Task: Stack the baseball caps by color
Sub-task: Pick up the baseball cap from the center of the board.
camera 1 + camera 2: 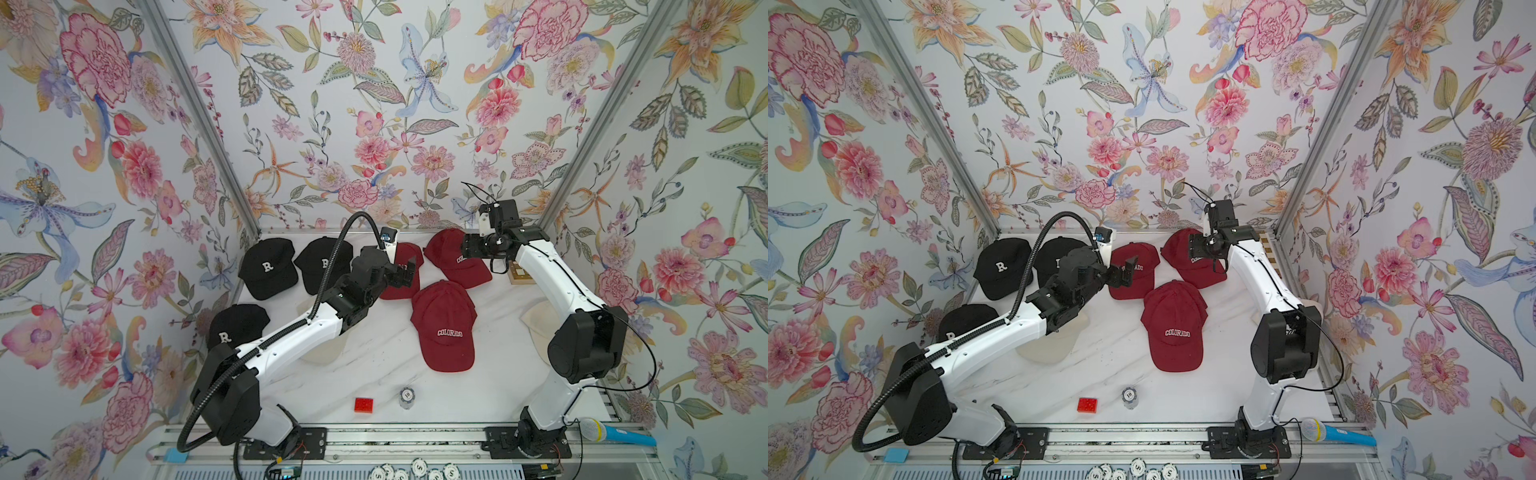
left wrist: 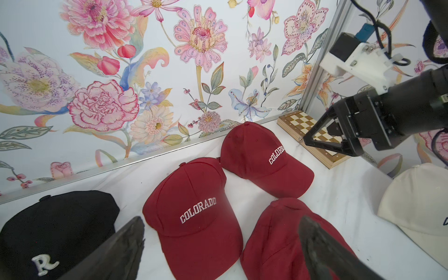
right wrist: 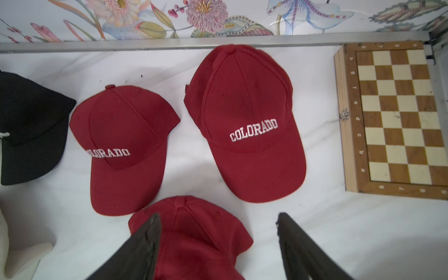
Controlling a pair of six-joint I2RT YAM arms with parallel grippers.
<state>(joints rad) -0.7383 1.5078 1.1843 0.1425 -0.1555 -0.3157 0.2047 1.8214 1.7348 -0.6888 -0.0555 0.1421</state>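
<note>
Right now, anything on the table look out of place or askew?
Yes. The far red cap sits skewed on the table. Stray non-caps too: a chessboard in the far corner, a red block and a chip stack near the front.

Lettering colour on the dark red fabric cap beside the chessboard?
White; the dark red fabric cap shows best in the right wrist view.

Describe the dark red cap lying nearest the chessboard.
The dark red cap is fabric with white stitched COLORADO across the front and a curved brim. It lies crown up at the back of the table, beside the chessboard without touching. No second cap lies under it.
</note>
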